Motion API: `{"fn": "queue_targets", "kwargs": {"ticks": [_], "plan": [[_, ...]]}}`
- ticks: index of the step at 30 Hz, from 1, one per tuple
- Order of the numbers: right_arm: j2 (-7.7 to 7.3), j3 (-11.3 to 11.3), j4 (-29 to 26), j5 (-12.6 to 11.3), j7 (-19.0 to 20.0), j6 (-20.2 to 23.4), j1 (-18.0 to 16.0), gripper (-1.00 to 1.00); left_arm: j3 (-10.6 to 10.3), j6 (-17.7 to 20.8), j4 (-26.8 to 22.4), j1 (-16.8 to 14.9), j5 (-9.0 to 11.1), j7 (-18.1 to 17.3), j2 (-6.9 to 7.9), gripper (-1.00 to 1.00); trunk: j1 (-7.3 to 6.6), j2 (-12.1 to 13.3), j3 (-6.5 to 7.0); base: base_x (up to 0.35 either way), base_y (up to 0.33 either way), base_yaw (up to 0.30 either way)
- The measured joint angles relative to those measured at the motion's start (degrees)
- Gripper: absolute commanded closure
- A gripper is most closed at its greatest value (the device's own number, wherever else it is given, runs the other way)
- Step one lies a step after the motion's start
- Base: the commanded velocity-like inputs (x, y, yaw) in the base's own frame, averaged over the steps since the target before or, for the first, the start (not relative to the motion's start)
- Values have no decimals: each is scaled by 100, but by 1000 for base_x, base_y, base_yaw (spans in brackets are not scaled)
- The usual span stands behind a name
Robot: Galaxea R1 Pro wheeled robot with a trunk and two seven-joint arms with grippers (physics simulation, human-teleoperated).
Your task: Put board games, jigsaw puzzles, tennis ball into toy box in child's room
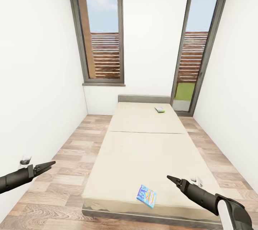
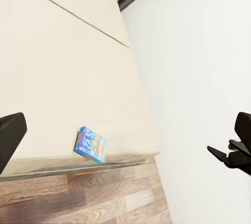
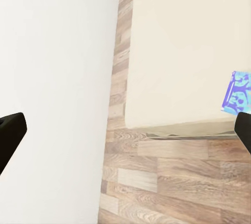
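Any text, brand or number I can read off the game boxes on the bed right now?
None readable.
Small blue board game near the bed's foot edge: colourful print, lettering too blurred to read.
White-and-green board game near the headboard: too small to read.

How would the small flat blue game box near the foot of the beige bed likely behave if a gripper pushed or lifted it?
The small flat blue game box looks thin and rigid, so it would probably slide rather than roll or tip. It lies close to the foot edge of the beige bed, so a push that way might drop it. Being small, it is probably light.
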Motion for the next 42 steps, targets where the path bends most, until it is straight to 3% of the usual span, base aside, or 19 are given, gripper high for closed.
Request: {"fn": "queue_targets", "kwargs": {"ticks": [21, 32, 42], "plan": [[-2, 1, 291, 12, -7, 0, -115, -100, -4, 60, 1, -3, 0, 52, 21, -100, 462, -844, -378, -1, 0, 0], [0, 1, 297, 9, -13, 0, -117, -100, -9, 59, 0, -3, -1, 47, 21, -100, 704, -1286, -576, -135, 0, 0], [5, 2, 362, -77, -623, -13, -125, -100, -14, 55, 0, -2, -6, 51, 21, -100, 923, -1687, -756, -5, 0, 0]]}}
